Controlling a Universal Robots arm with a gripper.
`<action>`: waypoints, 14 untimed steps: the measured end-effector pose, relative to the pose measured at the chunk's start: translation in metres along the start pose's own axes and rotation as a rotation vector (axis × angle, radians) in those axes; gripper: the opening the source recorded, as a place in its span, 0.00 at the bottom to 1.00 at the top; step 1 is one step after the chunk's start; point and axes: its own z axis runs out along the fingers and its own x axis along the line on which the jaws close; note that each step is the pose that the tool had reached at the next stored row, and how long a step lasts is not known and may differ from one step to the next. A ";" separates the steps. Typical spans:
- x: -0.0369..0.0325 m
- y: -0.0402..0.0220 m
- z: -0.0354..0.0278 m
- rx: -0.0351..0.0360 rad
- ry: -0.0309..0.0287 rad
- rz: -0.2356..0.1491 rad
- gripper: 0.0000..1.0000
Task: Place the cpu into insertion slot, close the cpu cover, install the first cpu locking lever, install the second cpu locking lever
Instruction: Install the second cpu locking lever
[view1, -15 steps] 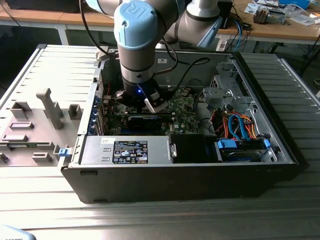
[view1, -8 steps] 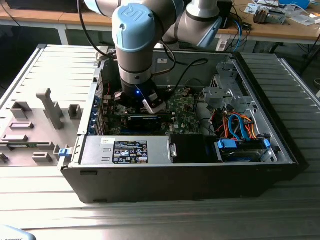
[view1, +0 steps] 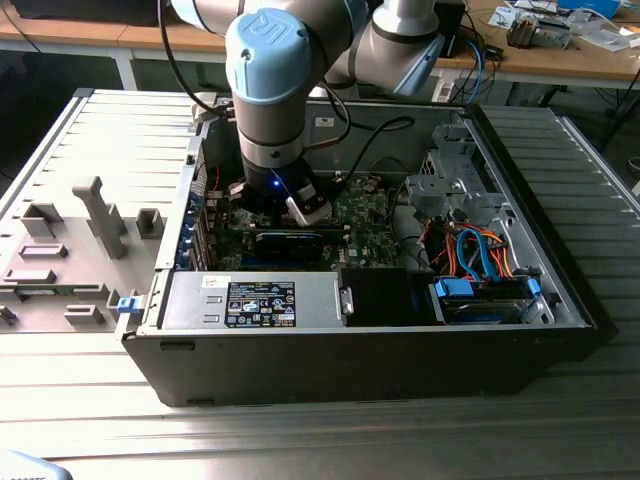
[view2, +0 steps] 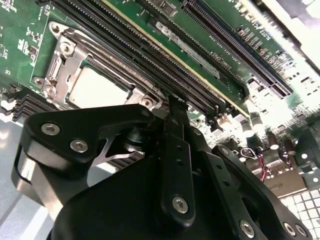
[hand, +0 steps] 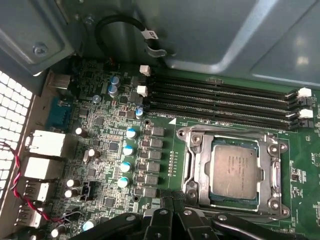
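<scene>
Gripper (view2: 172, 107): jaws pressed together, grasping nothing, tip just beside the socket edge.
Cpu (hand: 236, 171): seated flat in its socket on the motherboard (hand: 107, 150), at 3 o'clock from the capacitor row in the first wrist view.
Cpu cover (hand: 197, 165): appears lowered around the chip.
Locking levers: position cannot be told.
Technique: judged best to press the lever slowly, keeping the tip off the memory slots (hand: 220, 102).

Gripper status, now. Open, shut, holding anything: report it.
Gripper: shut, fingers together with nothing between them, beside the cpu cover, which lies closed over the cpu.
</scene>
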 end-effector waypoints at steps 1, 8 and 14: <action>0.0000 -0.0001 0.0007 0.0001 0.0002 -0.001 0.11; 0.0000 0.0001 0.0004 0.0030 0.0009 -0.003 0.11; -0.0012 0.0014 -0.0043 0.0043 0.0013 -0.003 0.11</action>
